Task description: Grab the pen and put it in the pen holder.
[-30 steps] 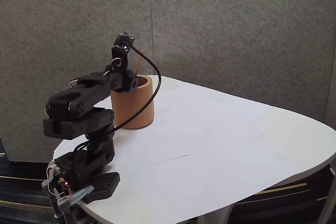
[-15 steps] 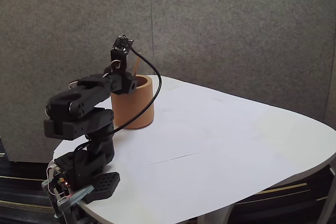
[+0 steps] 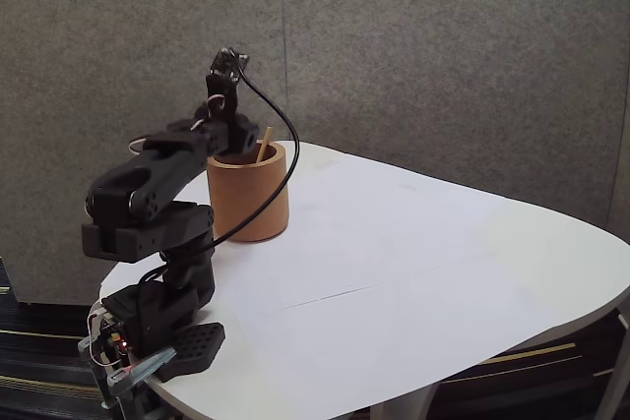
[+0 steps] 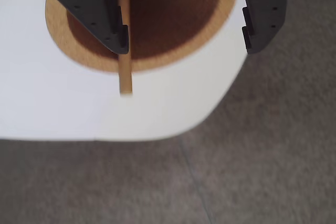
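White table (image 3: 413, 272), rounded edge, carrying pen holder (image 3: 248, 202) near its far left corner in the fixed view. Black tool (image 4: 184, 48) above the holder, jaws part open, gripping nothing. Pen (image 3: 262, 144) standing tilted inside pen holder, tip above rim.

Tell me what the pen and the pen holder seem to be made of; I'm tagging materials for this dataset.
The pen looks like bare wood: a tan, matte, uniform thin stick with no sheen. The pen holder looks like thick cardboard or unglazed clay: light brown and matte, with a thick, dull rim. The pictures cannot settle which.
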